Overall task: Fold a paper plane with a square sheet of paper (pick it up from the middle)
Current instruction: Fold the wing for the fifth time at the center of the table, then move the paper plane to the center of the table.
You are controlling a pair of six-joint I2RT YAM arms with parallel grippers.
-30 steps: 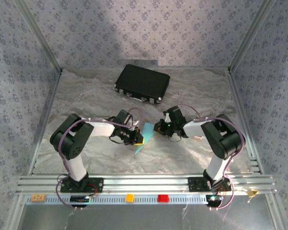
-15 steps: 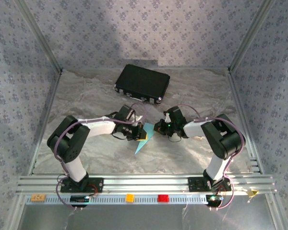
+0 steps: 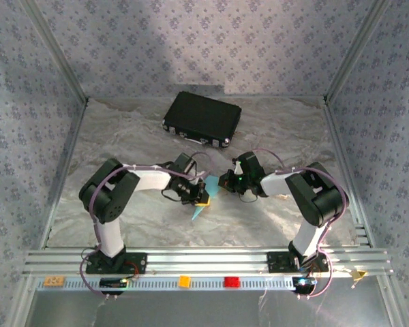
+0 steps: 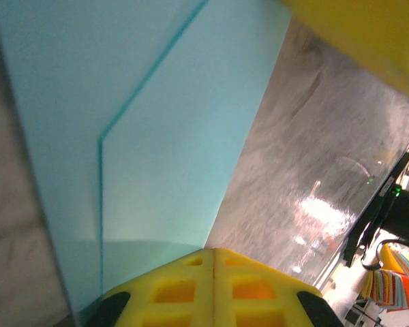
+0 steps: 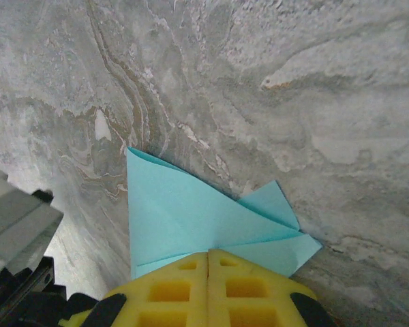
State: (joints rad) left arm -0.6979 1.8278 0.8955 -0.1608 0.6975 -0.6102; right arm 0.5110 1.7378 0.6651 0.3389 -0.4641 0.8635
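The square sheet of paper (image 3: 199, 208) is light blue and folded into a pointed shape with overlapping flaps. It lies flat on the marbled table between the two arms. My left gripper (image 3: 200, 197) is shut, and its yellow fingertips (image 4: 191, 272) rest at the paper's (image 4: 163, 136) near edge, beside a fold line. My right gripper (image 3: 225, 182) is also shut. Its fingertips (image 5: 184, 272) sit on the near side of the paper (image 5: 184, 211), whose flaps spread to both sides. The paper under both sets of tips is hidden.
A black rectangular case (image 3: 202, 118) lies at the back of the table. Patterned walls close off the left, right and back. An aluminium rail (image 3: 204, 259) runs along the front, with a yellow block (image 3: 184, 280) and a red block (image 3: 231, 281) below it.
My left gripper has shifted right and a little back along the paper, and its arm now reaches further in. The right gripper and the paper have stayed put.
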